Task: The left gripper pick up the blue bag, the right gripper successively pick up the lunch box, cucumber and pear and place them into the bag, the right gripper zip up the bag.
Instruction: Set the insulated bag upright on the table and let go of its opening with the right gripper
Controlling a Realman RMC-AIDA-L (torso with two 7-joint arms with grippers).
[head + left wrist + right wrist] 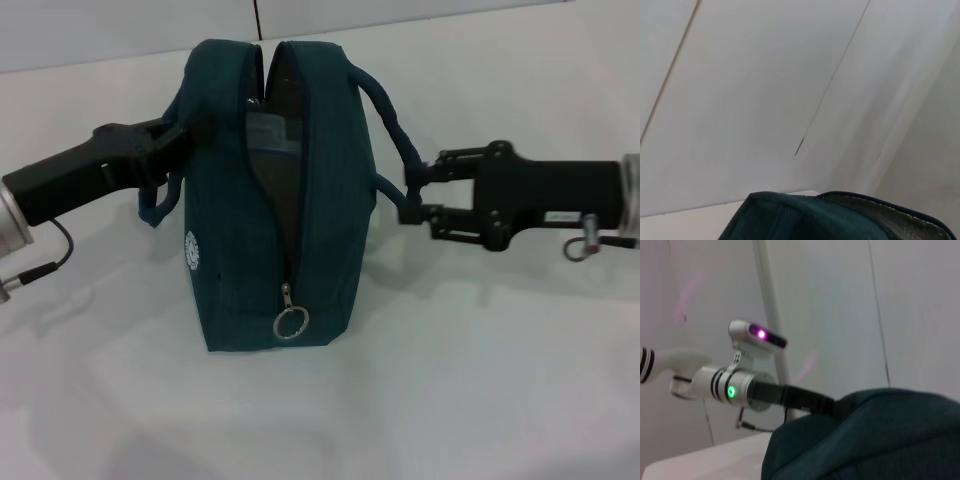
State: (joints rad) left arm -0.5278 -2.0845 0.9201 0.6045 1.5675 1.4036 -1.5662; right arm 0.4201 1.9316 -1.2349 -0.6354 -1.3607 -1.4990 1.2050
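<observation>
Standing upright on the white tabletop (480, 400), the blue bag (235, 200) sits between the two arms with its zip still open along most of the top; the silver ring pull (291, 322) hangs low at the near end. Through the gap something pale and clear shows inside, probably the lunch box (268, 135), though I cannot be sure. Neither cucumber nor pear is visible anywhere, so they may already be packed; if so, zipping is what remains.

The left gripper (178, 140) reaches into the bag's left handle and seems clamped on it, though its fingertips are hidden by the fabric. The right gripper (408, 195) is at the right handle (392, 120), its fingers apart around the tube without clearly pinching it.

Only the head view shows the zip and the pull. The right wrist view adds the left arm's silver wrist with its green light (731, 390) beyond the bag's top, while the left wrist view offers just a corner of teal fabric and the wall.
</observation>
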